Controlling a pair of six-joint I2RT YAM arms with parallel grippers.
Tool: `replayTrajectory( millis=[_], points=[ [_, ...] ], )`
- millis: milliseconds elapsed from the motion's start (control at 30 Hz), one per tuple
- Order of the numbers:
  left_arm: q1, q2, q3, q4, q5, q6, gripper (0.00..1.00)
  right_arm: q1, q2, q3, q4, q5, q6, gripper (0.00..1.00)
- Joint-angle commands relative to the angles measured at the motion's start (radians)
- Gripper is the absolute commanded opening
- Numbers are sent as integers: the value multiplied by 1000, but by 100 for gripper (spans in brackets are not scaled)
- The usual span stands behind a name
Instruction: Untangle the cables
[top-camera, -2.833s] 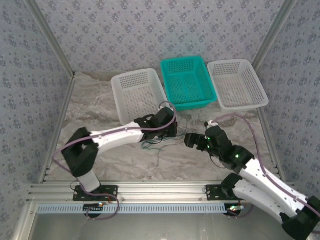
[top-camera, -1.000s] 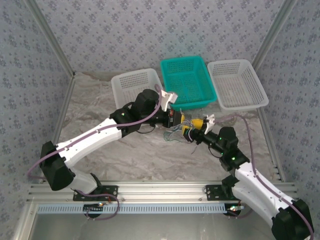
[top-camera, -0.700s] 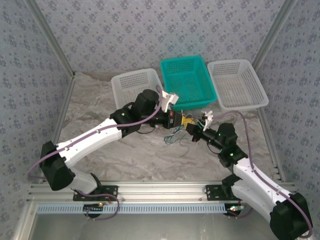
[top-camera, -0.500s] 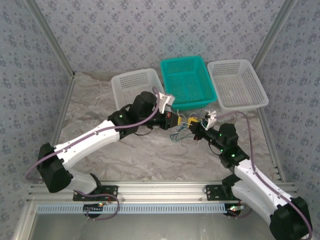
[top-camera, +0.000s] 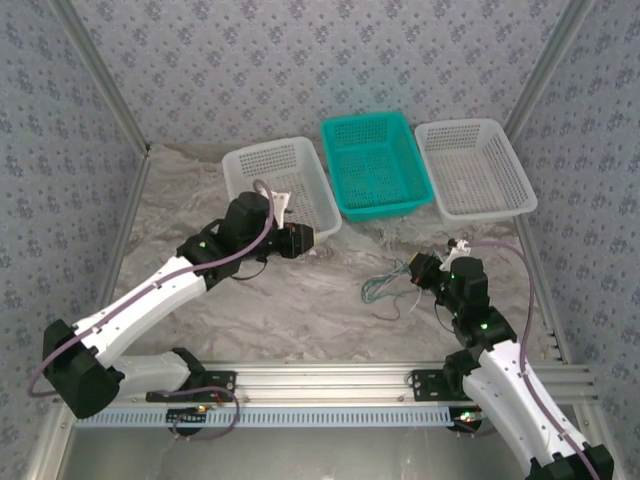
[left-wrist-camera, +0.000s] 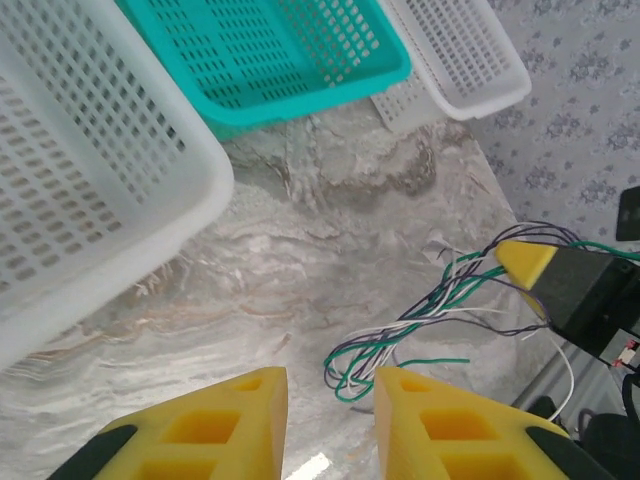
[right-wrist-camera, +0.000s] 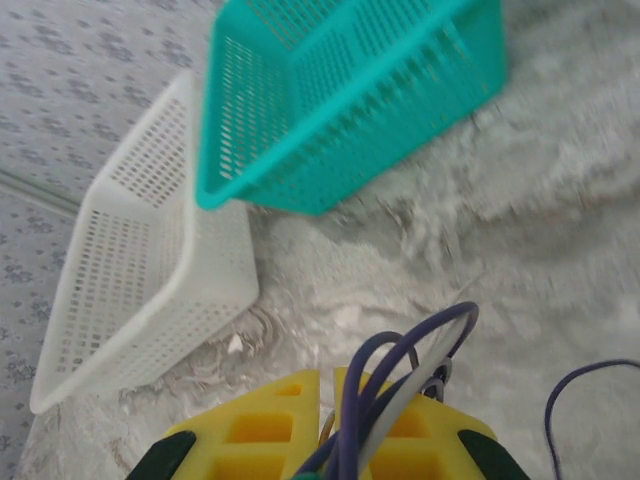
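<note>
Right of table (top-camera: 260, 310) centre, my right gripper (top-camera: 418, 268) is clamped on the cables (top-camera: 383, 291). Forearm is angled up from its base, and loose strands trail left onto the surface. My left arm stretches diagonally to the white basket (top-camera: 270, 148), left gripper (top-camera: 302, 238) slightly parted, holding nothing.

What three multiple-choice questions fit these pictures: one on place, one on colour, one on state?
1. Where are the cables?
A. in a white basket
B. at the right hand, above the table
C. on the left arm

2. What colour is the middle basket?
A. teal
B. red
C. black

3. The right hand is:
A. open and empty
B. shut on the cables
C. inside a basket

Answers: 1 B, the cables trail from it to the table; 2 A, its mesh walls are teal; 3 B, its yellow fingers pinch the cables.
</note>
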Motion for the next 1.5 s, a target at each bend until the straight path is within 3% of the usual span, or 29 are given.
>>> replayTrajectory(
  millis=[0, 167, 367, 467, 567, 700, 767, 867, 1100, 1167, 1233, 1367, 1467],
  points=[
    [-5, 45, -42, 163, 139, -73, 30, 13, -1, 68, -126, 30, 128, 0],
    [-81, 137, -62, 342, 241, -164, 40, 26, 12, 102, -135, 16, 161, 0],
    [-169, 273, 8, 401, 203, -145, 48, 53, 12, 97, -14, -82, 69, 0],
    [-162, 311, 7, 423, 131, -180, 50, 67, 14, 105, -4, -94, 64, 0],
    [-150, 358, 6, 515, 176, -216, 55, 79, 18, 116, 28, -150, 37, 0],
    [-130, 402, 42, 516, 193, -222, 61, 109, 23, 136, 52, -201, -49, 0],
    [-100, 386, 20, 531, 165, -238, 71, 120, 23, 158, 18, -199, -74, 0],
    [-56, 377, -7, 544, 190, -242, 98, 134, 23, 169, 16, -200, -85, 0],
    [-47, 427, 11, 554, 326, -227, 99, 151, 34, 171, 93, -211, -88, 0],
    [-46, 452, 23, 575, 381, -247, 92, 153, 34, 170, 102, -190, -78, 0],
    [-46, 460, 17, 618, 408, -275, 73, 155, 34, 171, 96, -163, -72, 0],
    [-41, 442, -10, 647, 409, -300, 46, 156, 33, 180, 63, -110, -81, 0],
    [-30, 422, -27, 616, 392, -292, 13, 156, 31, 174, 73, -89, -77, 0]
  ],
)
